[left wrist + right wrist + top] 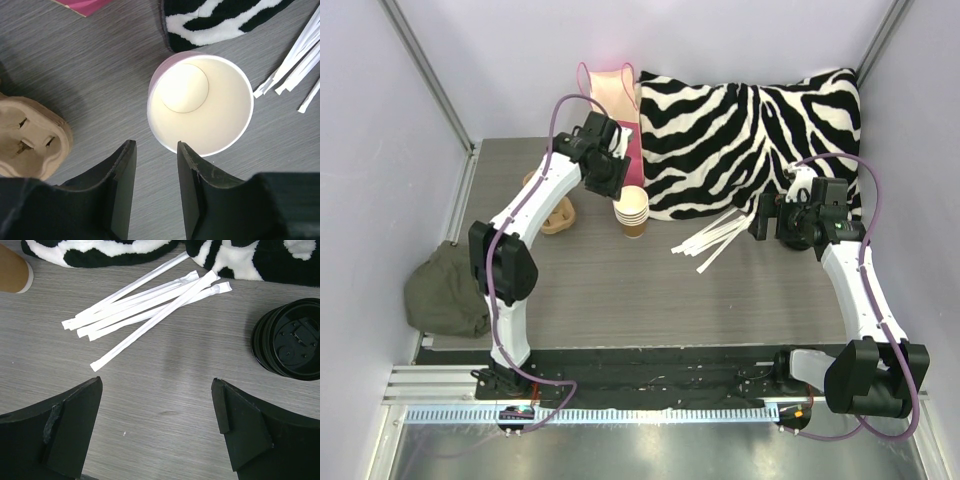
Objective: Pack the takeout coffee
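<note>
The takeout coffee cups stand stacked on the table in front of the pillow, cream-white ones nested over a kraft-brown one. From above, the top cup is empty and cream inside. My left gripper hovers over its near rim with the jaws narrowed but apart; only table shows in the gap, and the right finger overlaps the rim. In the top view the left gripper sits just behind the stack. My right gripper is wide open over bare table, and the brown cup is far to its left.
A tan pulp carrier lies left of the cups. A pink bag stands at the back beside a zebra pillow. White wrapped straws and stacked black lids lie near the right gripper. A green cloth sits at the left edge.
</note>
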